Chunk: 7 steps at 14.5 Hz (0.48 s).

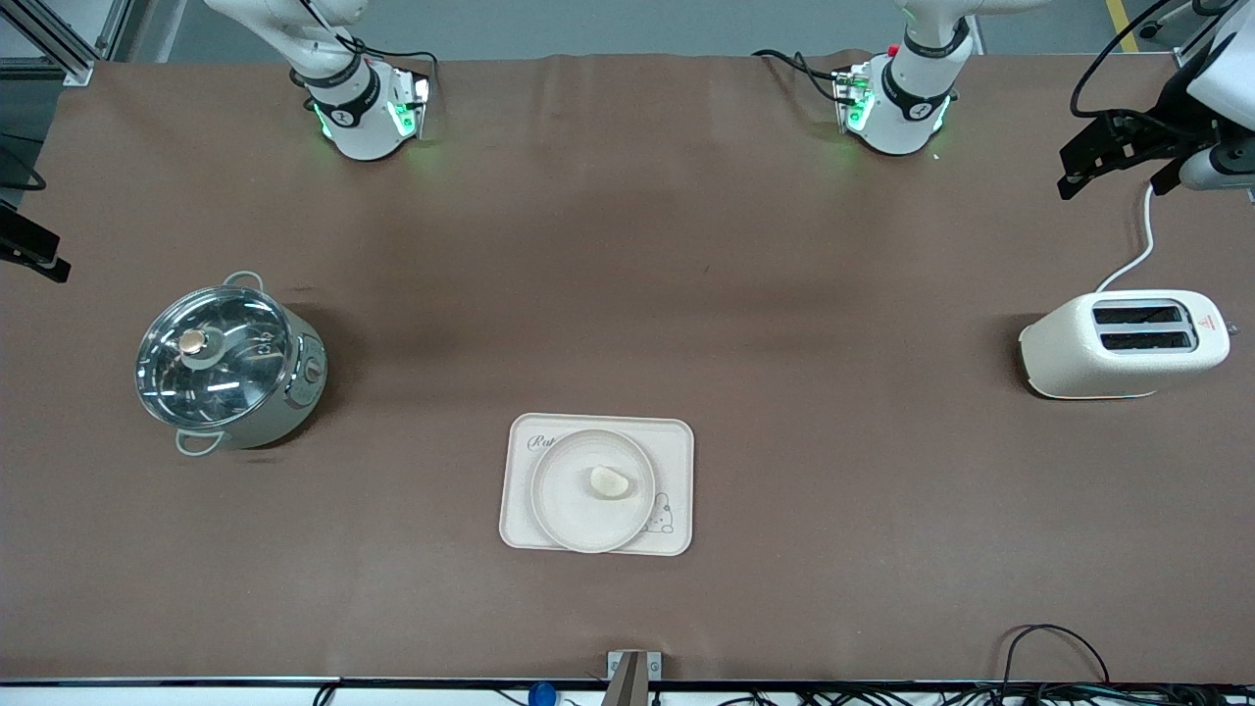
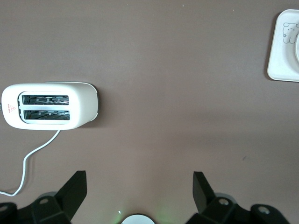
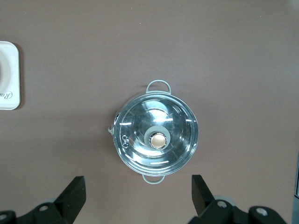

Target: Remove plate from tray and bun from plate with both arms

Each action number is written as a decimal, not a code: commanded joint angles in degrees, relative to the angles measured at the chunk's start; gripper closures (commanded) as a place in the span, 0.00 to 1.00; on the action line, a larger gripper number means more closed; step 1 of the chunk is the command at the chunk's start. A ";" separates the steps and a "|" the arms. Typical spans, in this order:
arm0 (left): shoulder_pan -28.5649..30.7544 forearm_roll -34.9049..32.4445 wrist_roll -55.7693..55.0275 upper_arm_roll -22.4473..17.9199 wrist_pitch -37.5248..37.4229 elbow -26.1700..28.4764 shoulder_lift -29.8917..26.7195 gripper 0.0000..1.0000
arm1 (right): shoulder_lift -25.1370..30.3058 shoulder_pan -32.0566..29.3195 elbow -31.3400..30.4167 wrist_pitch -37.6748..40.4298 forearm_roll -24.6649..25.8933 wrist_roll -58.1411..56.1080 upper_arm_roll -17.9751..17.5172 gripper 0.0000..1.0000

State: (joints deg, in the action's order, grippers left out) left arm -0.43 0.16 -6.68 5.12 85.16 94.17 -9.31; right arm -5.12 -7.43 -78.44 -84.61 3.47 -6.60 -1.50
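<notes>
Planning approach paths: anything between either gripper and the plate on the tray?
Nothing visible. The plate sits on the tray with open table around it. The left gripper is over the toaster's end, the right gripper over the pot; neither appliance stands near the tray.

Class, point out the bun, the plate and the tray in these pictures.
bun [image 1: 609,481], front view, middle of the pale lump.
plate [image 1: 569,510], front view, bare inner surface near the rim.
tray [image 1: 675,461], front view, bare strip beside the plate.
</notes>
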 commanded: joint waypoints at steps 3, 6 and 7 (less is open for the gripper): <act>0.34 0.19 0.70 0.07 -0.88 -1.45 0.52 0.00 | 0.64 -0.21 -0.04 0.59 0.39 -0.17 -0.08 0.00; 0.34 0.28 0.70 -0.11 -0.88 -2.76 2.01 0.00 | 0.55 2.32 -1.00 0.50 -4.14 0.53 -0.44 0.00; 0.34 0.28 0.79 -0.11 -0.88 -2.77 2.36 0.00 | -0.58 4.08 -1.36 -1.15 -6.00 1.58 -0.35 0.00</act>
State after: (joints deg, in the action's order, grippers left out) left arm -0.32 0.16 -6.68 5.07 85.17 93.86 -8.88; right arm -5.20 -6.14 -78.69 -84.56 0.35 -6.53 -1.86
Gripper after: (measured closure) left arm 0.000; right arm 0.000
